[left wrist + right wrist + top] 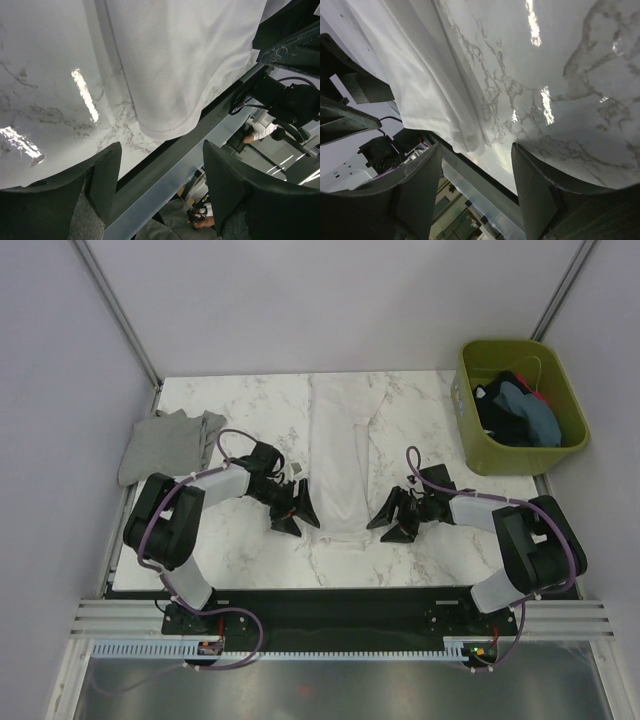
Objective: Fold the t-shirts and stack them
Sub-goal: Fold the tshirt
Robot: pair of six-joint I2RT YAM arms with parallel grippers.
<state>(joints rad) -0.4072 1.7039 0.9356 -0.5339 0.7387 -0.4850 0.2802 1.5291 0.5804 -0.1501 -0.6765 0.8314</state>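
A white t-shirt lies folded into a long narrow strip down the middle of the marble table; it also shows in the left wrist view and the right wrist view. My left gripper is open and empty just left of the strip's near end. My right gripper is open and empty just right of it. A grey t-shirt lies folded at the far left. Blue-teal and dark shirts sit in the bin.
An olive-green plastic bin stands on the table's far right corner. The table's near edge and a black rail run just below the shirt's hem. White walls close in the back and sides.
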